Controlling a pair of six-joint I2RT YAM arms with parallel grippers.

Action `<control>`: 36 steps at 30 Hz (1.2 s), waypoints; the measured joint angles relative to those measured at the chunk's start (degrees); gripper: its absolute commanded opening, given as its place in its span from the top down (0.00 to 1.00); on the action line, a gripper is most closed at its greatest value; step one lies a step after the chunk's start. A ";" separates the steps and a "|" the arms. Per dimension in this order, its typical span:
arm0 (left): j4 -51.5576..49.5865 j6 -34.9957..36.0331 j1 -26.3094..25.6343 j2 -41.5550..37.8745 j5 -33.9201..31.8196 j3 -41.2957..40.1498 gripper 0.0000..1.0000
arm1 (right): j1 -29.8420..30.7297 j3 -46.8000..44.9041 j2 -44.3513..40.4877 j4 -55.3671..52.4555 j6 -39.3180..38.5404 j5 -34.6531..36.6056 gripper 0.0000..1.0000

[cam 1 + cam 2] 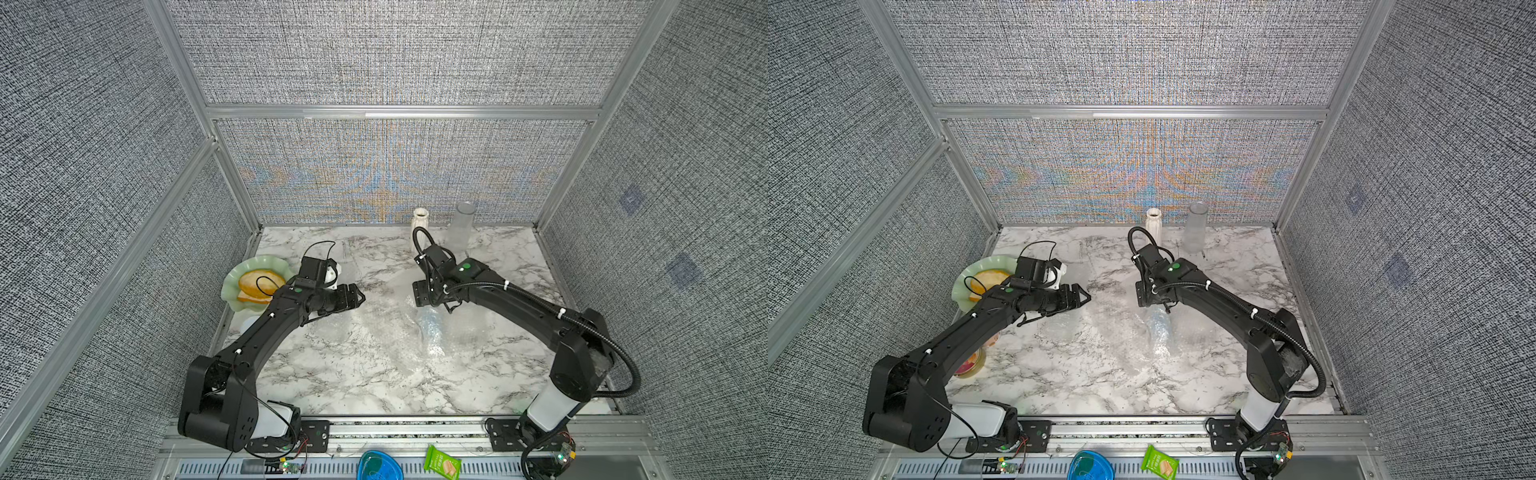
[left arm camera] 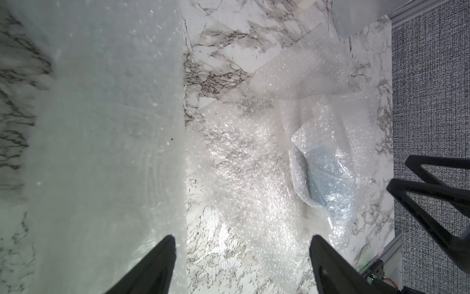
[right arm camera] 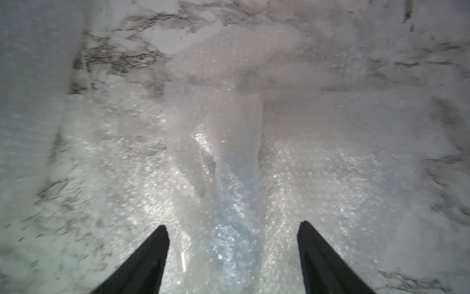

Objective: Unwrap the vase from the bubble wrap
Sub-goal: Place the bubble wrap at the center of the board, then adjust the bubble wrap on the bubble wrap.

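Bubble wrap (image 2: 241, 157) blurs a bluish vase (image 2: 323, 175) beneath the parted right claw (image 3: 233, 224).

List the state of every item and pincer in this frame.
Left pincer: open, empty.
Right pincer: open, empty.
Bubble wrap: partly spread flat, partly rolled round a vase.
Bluish vase: lying down, wrapped.
White vase: upright, bare.
Clear vase: upright, bare.
Green plate: holding orange pieces.

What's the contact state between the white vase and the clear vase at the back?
Apart. Both top views show a strip of wall between the white vase and the clear vase.
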 measured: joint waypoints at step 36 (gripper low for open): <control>2.36 -0.59 0.00 -0.09 2.34 -2.32 0.15 | -3.39 -6.75 -3.10 5.90 1.31 -12.17 0.63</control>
